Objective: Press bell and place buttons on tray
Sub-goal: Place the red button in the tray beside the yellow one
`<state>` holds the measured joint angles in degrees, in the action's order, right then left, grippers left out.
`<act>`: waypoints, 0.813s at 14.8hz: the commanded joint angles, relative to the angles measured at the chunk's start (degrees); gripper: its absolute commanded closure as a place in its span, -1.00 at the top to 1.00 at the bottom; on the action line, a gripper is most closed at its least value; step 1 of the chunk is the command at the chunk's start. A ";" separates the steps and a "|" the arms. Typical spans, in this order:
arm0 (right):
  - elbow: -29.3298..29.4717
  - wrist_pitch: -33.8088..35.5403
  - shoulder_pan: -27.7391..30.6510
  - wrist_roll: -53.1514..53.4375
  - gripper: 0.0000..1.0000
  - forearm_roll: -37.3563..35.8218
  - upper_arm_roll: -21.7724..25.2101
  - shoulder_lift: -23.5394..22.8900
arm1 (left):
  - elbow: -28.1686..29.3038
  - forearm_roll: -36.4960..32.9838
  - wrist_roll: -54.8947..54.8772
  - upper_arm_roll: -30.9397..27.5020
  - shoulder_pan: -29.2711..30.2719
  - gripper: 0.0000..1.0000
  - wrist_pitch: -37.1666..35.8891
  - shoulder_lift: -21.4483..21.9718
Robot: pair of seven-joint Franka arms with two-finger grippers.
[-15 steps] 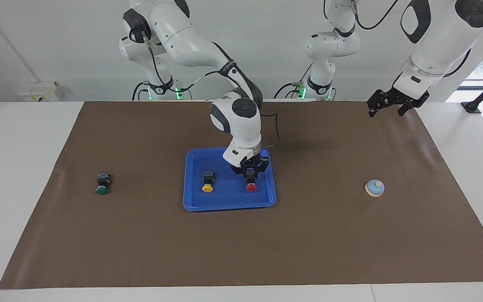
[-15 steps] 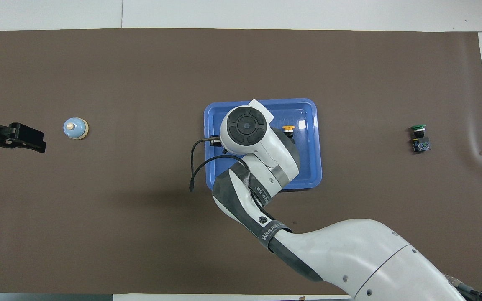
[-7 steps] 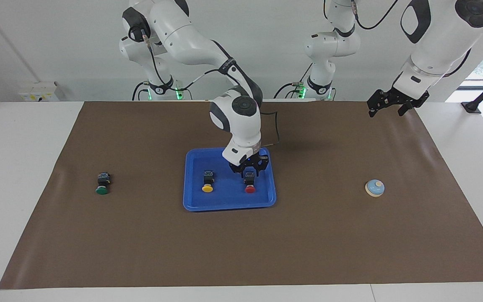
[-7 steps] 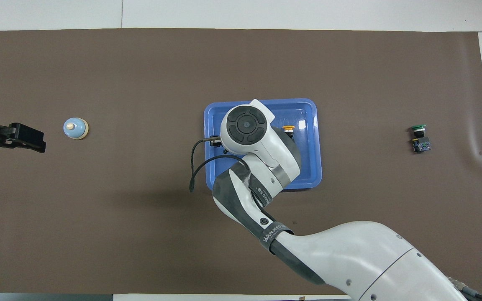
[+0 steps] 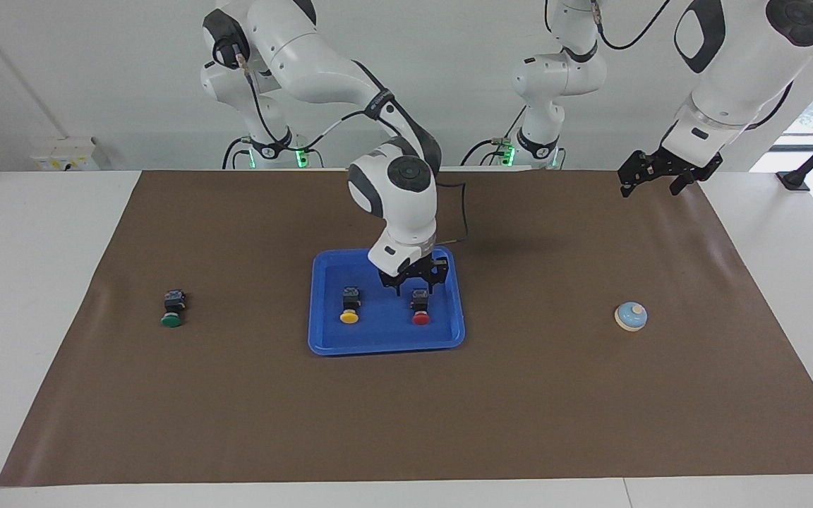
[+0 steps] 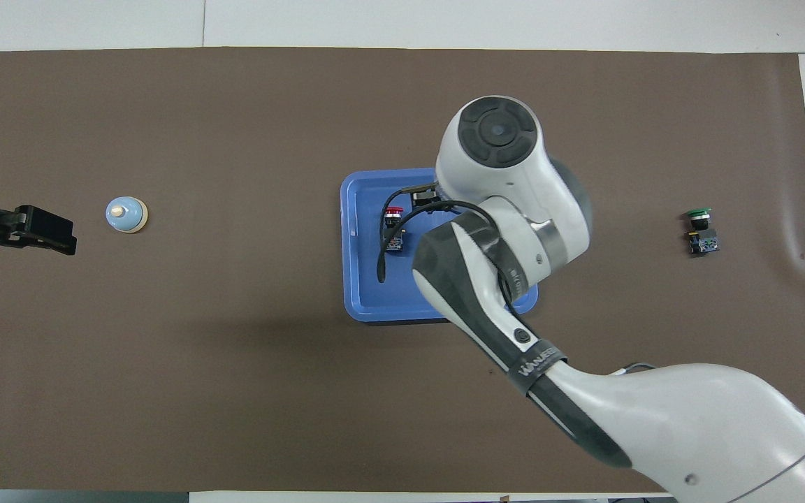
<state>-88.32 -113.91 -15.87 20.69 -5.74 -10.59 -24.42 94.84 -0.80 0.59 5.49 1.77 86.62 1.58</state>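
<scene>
Brown mat on white surface (image 5: 39, 233); two arms, one waiting.
Right end effector (image 5: 413, 283) hangs over tray (image 5: 385, 342), fingers apart, up and away from red button (image 5: 420, 310); yellow button (image 5: 349, 307) beside it in tray. Green button (image 5: 172, 310) well apart, on mat. Left end effector (image 5: 653, 176) waits, fingers apart, well apart from bell (image 5: 631, 316).

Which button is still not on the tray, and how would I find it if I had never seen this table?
Start at the blue tray in the middle of the brown mat, then look along the mat toward the right arm's end of the table. A small black switch, the green button, lies there alone on the mat. Its round cap is green, while the two buttons on the tray have yellow and red caps.
</scene>
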 commanded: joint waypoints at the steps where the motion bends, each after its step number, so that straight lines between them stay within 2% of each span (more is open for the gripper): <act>1: -2.47 2.55 6.45 -8.19 0.86 -0.41 -0.57 3.76 | -0.71 -0.96 -0.06 -0.22 -0.18 1.00 -1.27 -0.18; 3: -4.04 3.25 12.07 -12.32 1.00 -0.41 -0.57 4.64 | -0.71 -0.96 -0.06 -0.22 -0.18 1.00 -1.27 -0.18; 6: -9.57 2.29 19.27 -21.36 1.00 -0.41 -0.57 6.57 | -0.71 -0.96 -0.06 -0.22 -0.18 1.00 -1.27 -0.18; 10: -17.48 -4.37 27.81 -25.59 1.00 -0.50 -0.57 8.86 | -0.71 -0.96 -0.06 -0.22 -0.18 1.00 -1.27 -0.18; 12: -21.26 -9.11 30.45 -33.57 1.00 -0.50 -0.48 9.65 | -0.71 -0.96 -0.06 -0.22 -0.18 1.00 -1.27 -0.18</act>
<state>-103.06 -118.19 12.04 -7.48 -5.75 -10.36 -18.28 94.84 -0.80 0.59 5.49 1.77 86.61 1.58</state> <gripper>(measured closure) 0.000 0.000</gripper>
